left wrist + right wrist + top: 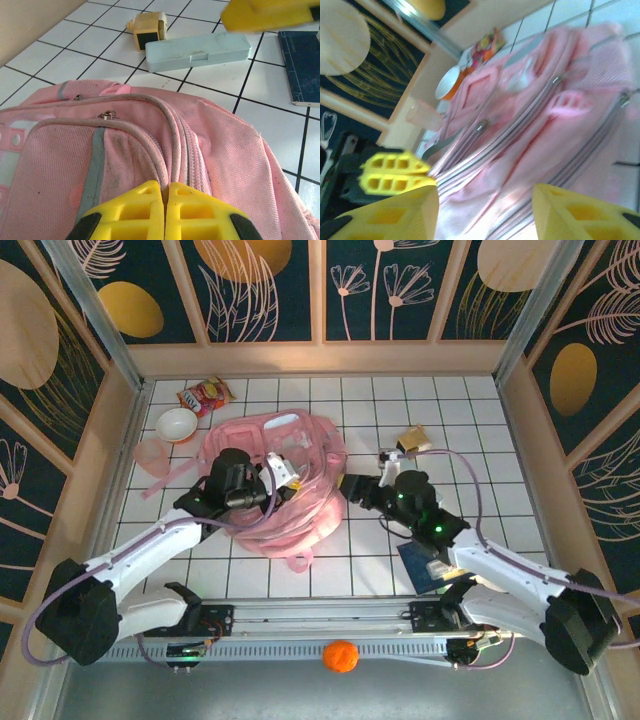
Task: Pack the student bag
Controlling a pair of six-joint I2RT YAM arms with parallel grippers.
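On the tiled worktop [450,420], the student bag [285,485] lies slumped left of centre, between my two hands.
It looks soft, limp and fairly light to me, so I expect it to sag and drag rather than lift whole. The stitched zip ridge [177,145] or the loop [298,562] seem the firmest holds. My left hand [166,187] has its fingers pressed together on that ridge; I cannot tell if cloth is nipped. My right hand [485,192] has its fingers apart, facing the bag.
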